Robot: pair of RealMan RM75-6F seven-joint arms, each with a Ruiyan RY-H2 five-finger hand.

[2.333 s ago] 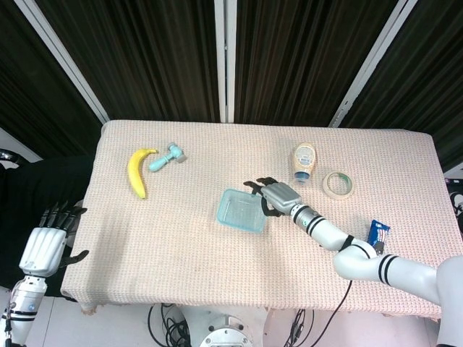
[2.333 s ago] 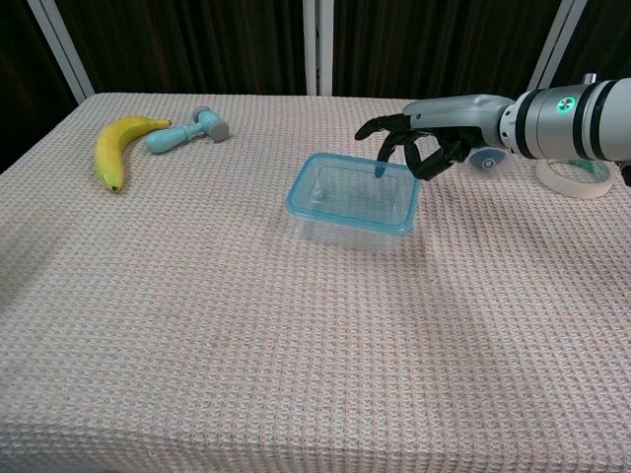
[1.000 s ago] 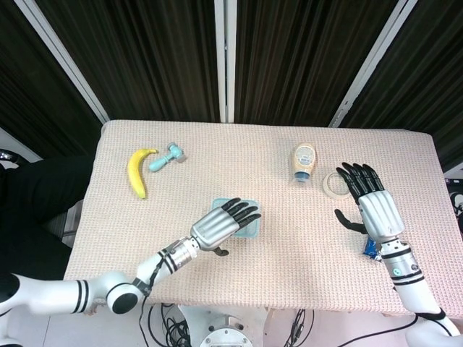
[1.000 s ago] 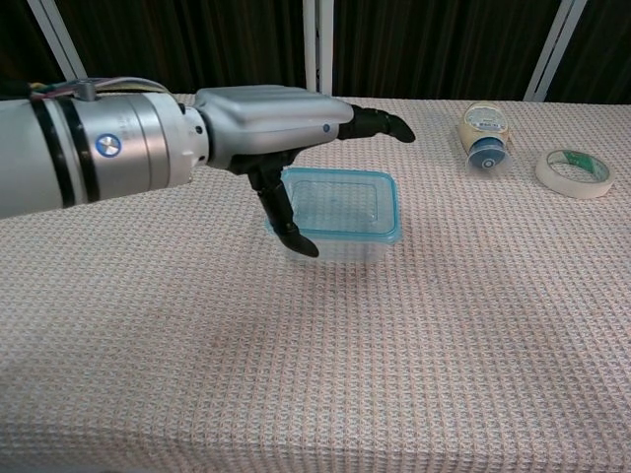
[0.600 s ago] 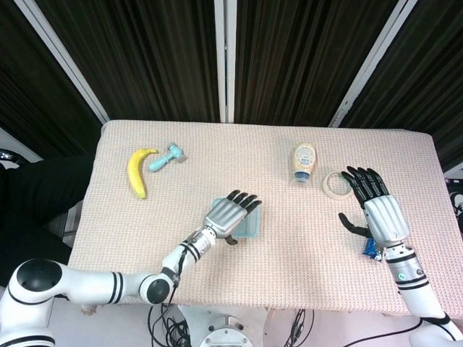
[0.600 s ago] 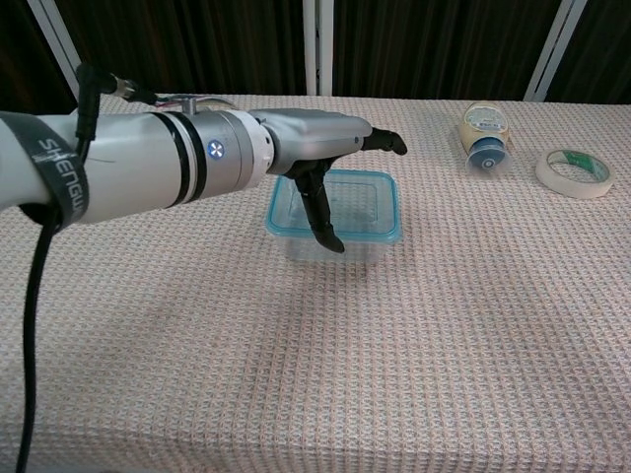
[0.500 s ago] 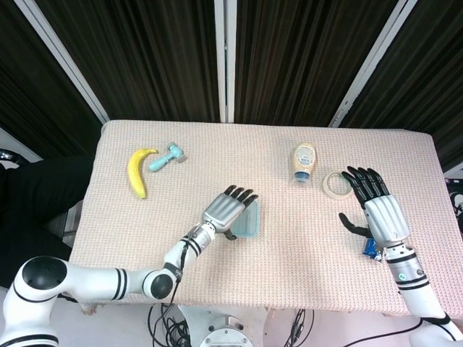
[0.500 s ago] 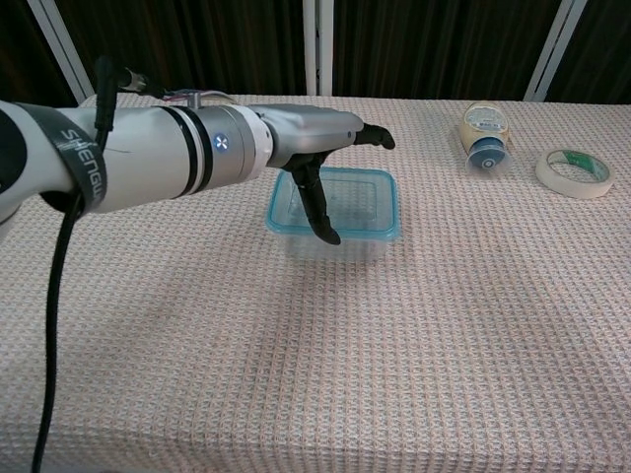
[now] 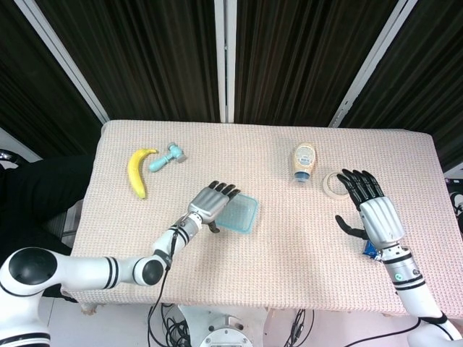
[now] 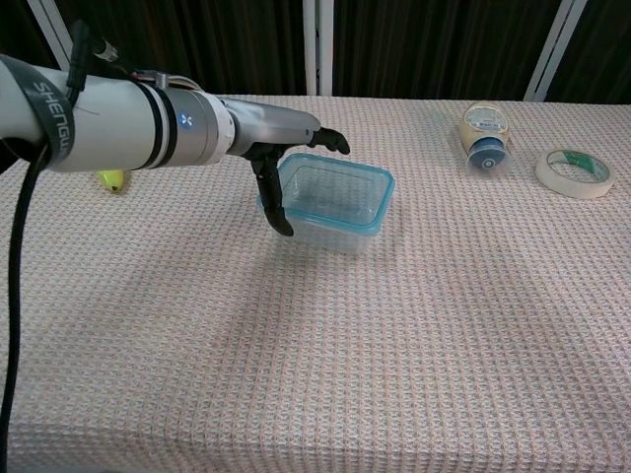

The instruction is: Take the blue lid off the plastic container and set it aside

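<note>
1. The table (image 9: 145, 238) is covered by a pale woven cloth that reaches all four edges. Its far edge runs along a dark curtained wall. In the chest view the near half of the cloth is bare.

2. The left arm (image 10: 108, 123) enters from the near left corner and extends toward the table centre. In the chest view it hides most of the banana.

3. The left hand (image 9: 210, 203) (image 10: 281, 148) is released and grasps nothing. Its fingers are extended and spread over the left end of the container, with the thumb pointing down beside the container's left wall. The frames do not settle whether any finger touches the rim.

4. The right hand (image 9: 372, 210) is also released, fingers straight and spread. It hovers near the right edge, just beside the tape roll and well apart from the container.

5. The container (image 9: 237, 213) (image 10: 330, 209) stands near the table centre, slightly left of it. It is clear plastic with a blue lid (image 10: 377, 202) seated on top. It sits skewed to the table edges. Bare cloth lies between it and the right hand, and between it and the near edge.

6. The banana (image 9: 137, 172) lies at the far left, near the left edge.

7. A bottle (image 9: 304, 162) (image 10: 484, 133) lies on its side at the far right, blue cap toward the robot.

8. A tape roll (image 9: 333, 185) (image 10: 575, 173) lies flat just beside the bottle.

9. A small teal toy hammer lies just beside the banana.

10. A small blue packet (image 9: 369, 250) shows at the right edge, partly hidden by the right wrist.
</note>
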